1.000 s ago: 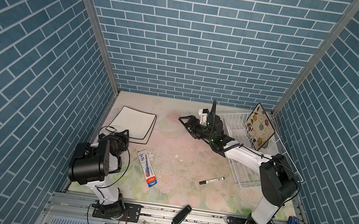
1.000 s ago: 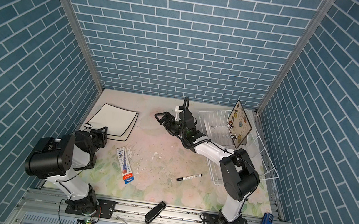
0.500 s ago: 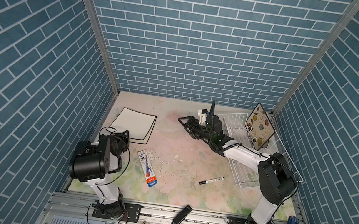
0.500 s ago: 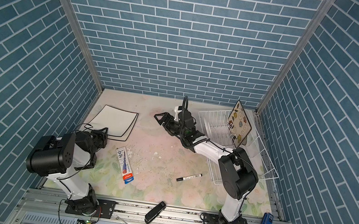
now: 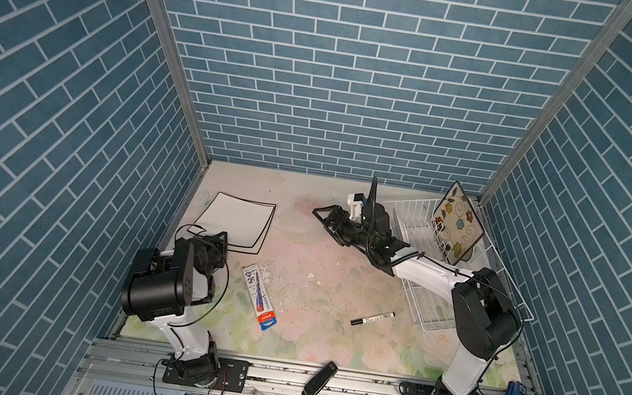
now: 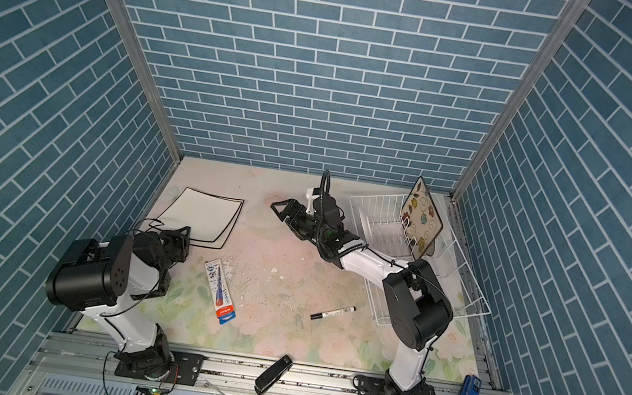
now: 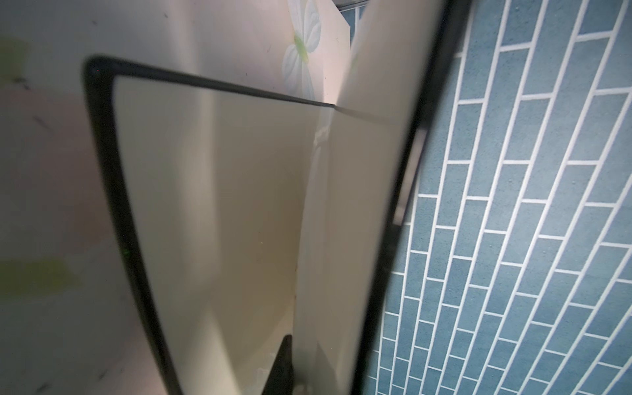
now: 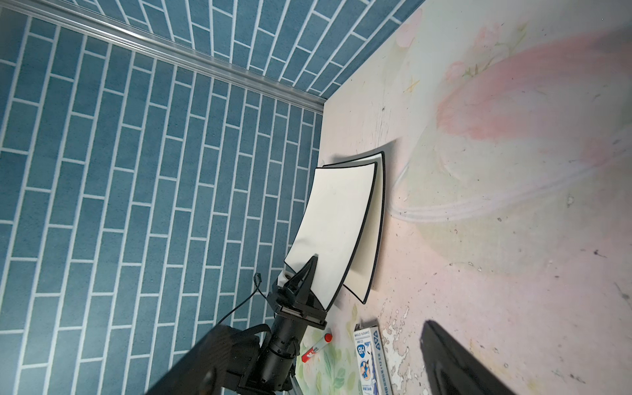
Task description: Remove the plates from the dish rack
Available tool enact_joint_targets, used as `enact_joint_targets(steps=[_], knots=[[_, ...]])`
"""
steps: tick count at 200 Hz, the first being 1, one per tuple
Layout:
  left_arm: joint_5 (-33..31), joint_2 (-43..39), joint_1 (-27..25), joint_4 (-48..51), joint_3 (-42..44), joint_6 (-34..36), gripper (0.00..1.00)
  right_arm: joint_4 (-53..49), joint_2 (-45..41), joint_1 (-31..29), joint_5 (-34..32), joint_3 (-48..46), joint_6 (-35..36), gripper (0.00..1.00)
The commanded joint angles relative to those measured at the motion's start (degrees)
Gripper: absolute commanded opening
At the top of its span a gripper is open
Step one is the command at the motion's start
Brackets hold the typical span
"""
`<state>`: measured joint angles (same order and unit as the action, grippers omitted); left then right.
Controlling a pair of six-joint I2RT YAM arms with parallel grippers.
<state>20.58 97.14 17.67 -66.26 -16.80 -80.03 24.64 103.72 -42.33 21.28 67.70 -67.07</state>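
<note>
Plain white square plate with a thin black rim [image 8: 328, 222] hangs tilted in the left pincer [image 8: 312, 265], clamped at its near edge, over a matching plate [image 8: 374, 239] lying flat on the floral counter [image 5: 316, 270], apparently for stacking. Cream square plate with coloured flowers [image 5: 458, 227] stands upright in the white wire dish rack [image 5: 413, 212]. Right pincer [image 5: 325, 225] is wide and empty beside the rack. Black marker [image 5: 373, 318] and blue-and-white pencil box [image 5: 259, 297] lie clear of both.
</note>
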Motion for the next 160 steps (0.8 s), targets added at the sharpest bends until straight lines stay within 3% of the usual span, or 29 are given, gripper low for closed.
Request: enact_joint_targets(steps=[1, 160], knots=[[0.3, -3.5, 0.3, -7.9, -2.9, 1.1, 0.00, 1.3, 0.8, -0.2, 0.8, 2.9, -0.3, 0.88], [-0.1, -4.1, 0.3, -4.0, -3.4, 1.4, 0.00, 1.8, 1.2, -0.2, 1.0, 2.9, -0.4, 0.88]])
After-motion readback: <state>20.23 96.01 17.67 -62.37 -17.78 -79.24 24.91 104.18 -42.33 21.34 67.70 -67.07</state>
